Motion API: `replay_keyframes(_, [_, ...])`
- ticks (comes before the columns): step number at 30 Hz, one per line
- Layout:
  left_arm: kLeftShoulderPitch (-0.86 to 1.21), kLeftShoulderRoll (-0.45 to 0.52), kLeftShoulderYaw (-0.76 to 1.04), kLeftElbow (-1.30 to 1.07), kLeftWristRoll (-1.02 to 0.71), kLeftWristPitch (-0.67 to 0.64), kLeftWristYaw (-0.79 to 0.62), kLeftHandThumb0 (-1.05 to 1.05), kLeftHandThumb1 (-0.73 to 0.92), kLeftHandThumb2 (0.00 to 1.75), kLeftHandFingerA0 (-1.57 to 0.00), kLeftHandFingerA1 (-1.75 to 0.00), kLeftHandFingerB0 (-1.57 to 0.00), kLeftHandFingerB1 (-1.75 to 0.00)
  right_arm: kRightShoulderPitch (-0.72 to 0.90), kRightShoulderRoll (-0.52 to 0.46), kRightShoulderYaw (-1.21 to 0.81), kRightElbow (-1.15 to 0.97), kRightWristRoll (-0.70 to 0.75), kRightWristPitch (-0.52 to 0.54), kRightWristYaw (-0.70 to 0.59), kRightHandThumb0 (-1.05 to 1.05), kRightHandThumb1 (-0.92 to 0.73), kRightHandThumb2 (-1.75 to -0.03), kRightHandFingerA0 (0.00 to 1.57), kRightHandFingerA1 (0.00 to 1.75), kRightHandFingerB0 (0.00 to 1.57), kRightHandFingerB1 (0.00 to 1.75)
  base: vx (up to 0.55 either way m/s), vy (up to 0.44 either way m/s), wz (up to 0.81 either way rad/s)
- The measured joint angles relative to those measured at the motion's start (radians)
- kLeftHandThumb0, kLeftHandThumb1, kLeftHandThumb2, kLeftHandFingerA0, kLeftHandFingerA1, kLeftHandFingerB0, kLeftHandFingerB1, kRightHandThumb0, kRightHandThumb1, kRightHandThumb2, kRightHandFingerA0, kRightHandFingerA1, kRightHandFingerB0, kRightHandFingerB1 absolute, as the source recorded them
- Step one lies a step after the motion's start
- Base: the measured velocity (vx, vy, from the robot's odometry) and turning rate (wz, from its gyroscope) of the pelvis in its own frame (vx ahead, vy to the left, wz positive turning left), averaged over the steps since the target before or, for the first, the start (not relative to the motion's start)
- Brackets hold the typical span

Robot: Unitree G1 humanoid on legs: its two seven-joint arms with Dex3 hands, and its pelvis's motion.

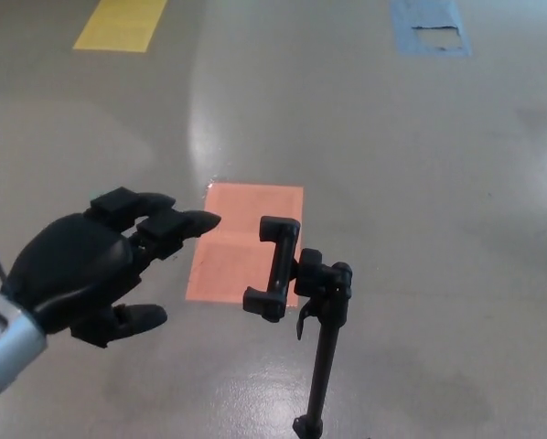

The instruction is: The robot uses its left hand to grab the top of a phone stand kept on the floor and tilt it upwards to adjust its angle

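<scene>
Head view: the black phone stand with a slim upright pole and a clamp-shaped cradle at its top (296, 302) rises from the glossy grey concrete floor (420, 183) in the lower middle of the picture. Its pole runs down to the bottom edge, where only a small part of its lower joint shows. The cradle sits on the left side of the pole's head, its two short arms pointing left and its long bar roughly upright, and it holds nothing.

The black left robot hand with a thumb and two thick fingers (95, 265) enters from the lower left on a silver-grey wrist (4, 343). Its fingers (164, 224) are spread and stretched toward the stand, the thumb (132, 318) held apart below them, and nothing is in its grasp. The fingertips lie near the cradle, to its left, with a clear gap between them; the robot hand does not touch the stand.

Behind the cradle, a salmon-orange rectangular patch (237, 242) is marked on the floor, and the cradle overlaps its right edge in the picture. A yellow rectangular patch (118, 25) lies at the top left, and a blue rectangular patch with a worn grey centre (429, 27) at the top right. Pale light reflections streak the floor above the orange patch. The right robot hand does not show.
</scene>
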Motion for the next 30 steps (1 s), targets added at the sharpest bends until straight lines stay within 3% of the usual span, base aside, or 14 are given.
replay_keyframes(1, [-0.01, 0.0, -0.002, 0.003, 0.006, -0.001, -0.001, -0.81, 0.61, 0.94, -0.11, -0.42, -0.03, -0.24, -0.001, 0.0, 0.001, 0.0, 0.0, 0.001, 0.001, -0.63, -0.76, -0.63, 0.18, 0.37, 0.21, 0.31, 0.0, 0.0, 0.0])
replay_keyframes(2, [-0.027, 0.0, -0.004, 0.007, 0.011, -0.001, -0.003, -0.77, 0.76, 0.65, -0.16, -0.29, -0.02, -0.2, -0.004, -0.001, 0.001, 0.0, 0.0, 0.002, 0.003, -0.63, -0.76, -0.63, 0.19, 0.37, 0.22, 0.31, 0.0, 0.0, 0.0])
replay_keyframes(13, [-0.157, -0.003, -0.024, 0.084, 0.049, -0.024, -0.005, -0.77, 0.78, 0.66, -0.11, -0.26, 0.0, -0.12, -0.033, -0.009, 0.004, 0.002, -0.001, 0.007, 0.021, -0.62, -0.75, -0.63, 0.19, 0.39, 0.22, 0.33, 0.0, 0.0, 0.0])
replay_keyframes(14, [-0.167, -0.003, -0.026, 0.094, 0.052, -0.028, -0.004, -0.79, 0.62, 0.97, -0.09, -0.31, 0.0, -0.18, -0.039, -0.009, 0.006, 0.002, -0.002, 0.007, 0.023, -0.62, -0.75, -0.63, 0.19, 0.4, 0.22, 0.33, 0.0, 0.0, 0.0])
replay_keyframes(15, [-0.172, -0.003, -0.026, 0.1, 0.054, -0.031, -0.003, -0.79, 0.62, 0.97, -0.09, -0.31, 0.0, -0.18, -0.041, -0.009, 0.007, 0.002, -0.002, 0.008, 0.024, -0.62, -0.75, -0.63, 0.19, 0.4, 0.22, 0.33, 0.0, 0.0, 0.0])
replay_keyframes(16, [-0.182, -0.003, -0.028, 0.112, 0.057, -0.037, -0.002, -0.8, 0.82, 0.64, -0.11, -0.26, 0.0, -0.14, -0.045, -0.009, 0.009, 0.002, -0.002, 0.01, 0.026, -0.6, -0.76, -0.63, 0.2, 0.38, 0.21, 0.32, 0.0, 0.0, 0.0])
replay_keyframes(17, [-0.187, -0.003, -0.029, 0.118, 0.06, -0.039, 0.0, -0.8, 0.82, 0.64, -0.11, -0.26, 0.0, -0.14, -0.047, -0.009, 0.009, 0.002, -0.002, 0.011, 0.028, -0.6, -0.76, -0.63, 0.2, 0.38, 0.21, 0.32, 0.0, 0.0, 0.0])
replay_keyframes(18, [-0.192, -0.003, -0.029, 0.124, 0.062, -0.042, 0.001, -0.82, 0.65, 1.01, -0.08, -0.28, 0.0, -0.17, -0.049, -0.009, 0.009, 0.002, -0.002, 0.012, 0.029, -0.6, -0.76, -0.63, 0.21, 0.38, 0.21, 0.32, 0.0, 0.0, 0.0])
replay_keyframes(19, [-0.195, -0.003, -0.029, 0.127, 0.064, -0.044, 0.001, -0.82, 0.65, 1.01, -0.08, -0.28, 0.0, -0.17, -0.049, -0.009, 0.011, 0.002, -0.002, 0.012, 0.031, -0.6, -0.76, -0.63, 0.21, 0.38, 0.21, 0.32, 0.0, 0.0, 0.0])
replay_keyframes(20, [-0.196, -0.003, -0.029, 0.127, 0.065, -0.046, 0.001, -0.79, 0.79, 0.67, -0.11, -0.25, 0.0, -0.09, -0.049, -0.009, 0.012, 0.002, -0.002, 0.013, 0.032, -0.6, -0.75, -0.63, 0.21, 0.39, 0.21, 0.32, 0.0, 0.0, 0.0])
replay_keyframes(21, [-0.196, -0.003, -0.029, 0.127, 0.067, -0.047, 0.001, -0.79, 0.79, 0.67, -0.11, -0.25, 0.0, -0.09, -0.048, -0.009, 0.015, 0.002, -0.002, 0.013, 0.033, -0.6, -0.75, -0.63, 0.21, 0.39, 0.21, 0.32, 0.0, 0.0, 0.0])
replay_keyframes(22, [-0.197, -0.004, -0.029, 0.127, 0.069, -0.047, 0.001, -0.96, 0.71, 1.01, -0.09, -0.21, 0.0, -0.07, -0.047, -0.009, 0.016, 0.001, -0.003, 0.014, 0.034, -0.6, -0.75, -0.63, 0.2, 0.38, 0.21, 0.31, 0.0, 0.0, 0.0])
replay_keyframes(27, [-0.211, -0.006, -0.03, 0.125, 0.075, -0.049, 0.002, -0.94, 0.66, 0.97, 0.0, -0.04, 0.0, -0.08, -0.045, -0.009, 0.016, 0.002, -0.002, 0.014, 0.037, -0.6, -0.74, -0.63, 0.21, 0.39, 0.22, 0.32, 0.0, 0.0, 0.0])
replay_keyframes(30, [-0.218, -0.006, -0.033, 0.107, 0.086, -0.051, 0.002, -0.91, 0.64, 0.98, 0.0, -0.07, 0.0, -0.11, -0.045, -0.009, 0.017, 0.002, -0.002, 0.014, 0.04, -0.59, -0.74, -0.63, 0.21, 0.39, 0.23, 0.32, 0.0, 0.0, 0.0])
